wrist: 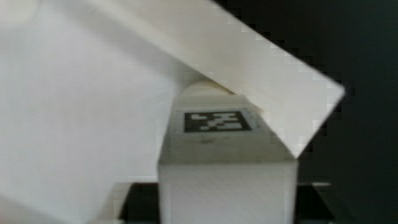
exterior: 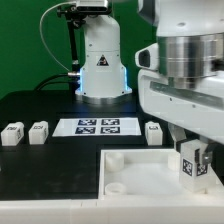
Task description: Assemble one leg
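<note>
My gripper [exterior: 191,160] is shut on a leg [exterior: 190,168], a small white block with a black-and-white tag, held upright over the right part of the large white tray [exterior: 140,165] near the exterior view's right edge. In the wrist view the leg [wrist: 222,150] fills the lower middle between the two dark fingers [wrist: 139,200], tag facing the camera, and the tray's corner [wrist: 107,90] lies behind it. Three more legs stand on the black table: two at the exterior view's left [exterior: 12,133] [exterior: 39,131] and one beside the marker board [exterior: 153,132].
The marker board [exterior: 98,126] lies flat behind the tray. The arm's white base [exterior: 100,70] stands at the back middle. A round socket [exterior: 116,187] shows in the tray's near left corner. The arm's big white wrist fills the upper right.
</note>
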{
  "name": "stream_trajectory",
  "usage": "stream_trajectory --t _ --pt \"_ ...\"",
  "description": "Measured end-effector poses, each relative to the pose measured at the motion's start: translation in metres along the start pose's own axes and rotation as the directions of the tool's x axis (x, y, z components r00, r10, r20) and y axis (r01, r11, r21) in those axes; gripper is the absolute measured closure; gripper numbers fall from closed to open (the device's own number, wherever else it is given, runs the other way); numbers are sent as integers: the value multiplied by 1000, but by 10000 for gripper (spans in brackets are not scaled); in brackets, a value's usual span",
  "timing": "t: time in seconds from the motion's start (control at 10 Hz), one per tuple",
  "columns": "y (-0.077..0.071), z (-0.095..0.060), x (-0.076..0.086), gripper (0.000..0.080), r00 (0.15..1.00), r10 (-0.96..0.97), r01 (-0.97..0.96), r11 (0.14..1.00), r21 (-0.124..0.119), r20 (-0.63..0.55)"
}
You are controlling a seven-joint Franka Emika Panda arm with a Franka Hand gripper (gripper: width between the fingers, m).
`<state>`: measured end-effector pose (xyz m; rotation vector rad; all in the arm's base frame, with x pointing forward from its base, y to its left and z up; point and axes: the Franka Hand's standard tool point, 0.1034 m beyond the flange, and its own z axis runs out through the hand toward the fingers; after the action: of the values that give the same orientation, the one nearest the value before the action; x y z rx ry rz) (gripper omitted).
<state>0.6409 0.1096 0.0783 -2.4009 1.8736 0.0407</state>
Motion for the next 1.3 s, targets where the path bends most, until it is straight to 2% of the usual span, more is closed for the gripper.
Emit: stream_trajectory --t 0.1,0.3,0.4,0.5,0.6,0.7,0.8,1.0,1.1,1.2,1.3 --pt "1 0 1 507 988 154 -154 988 -4 3" --pt "1 1 1 507 975 220 -220 975 -5 2" --pt "1 1 1 452 983 185 -185 983 -5 2" --pt "1 2 -1 266 992 127 -127 992 -3 2" --pt "0 5 -6 266 1000 4 -4 1000 20 -15" --pt "2 8 -14 174 981 -191 191 982 -3 -42" --pt "0 8 -17 157 916 -398 398 918 -8 -49" --pt "1 8 -14 151 851 -523 523 852 -14 -49" --pt "1 8 -14 151 771 -635 634 773 -22 -47" --pt "1 8 -12 150 661 -749 748 663 -35 -46" --pt "-1 6 -10 150 493 -869 867 495 -62 -46"
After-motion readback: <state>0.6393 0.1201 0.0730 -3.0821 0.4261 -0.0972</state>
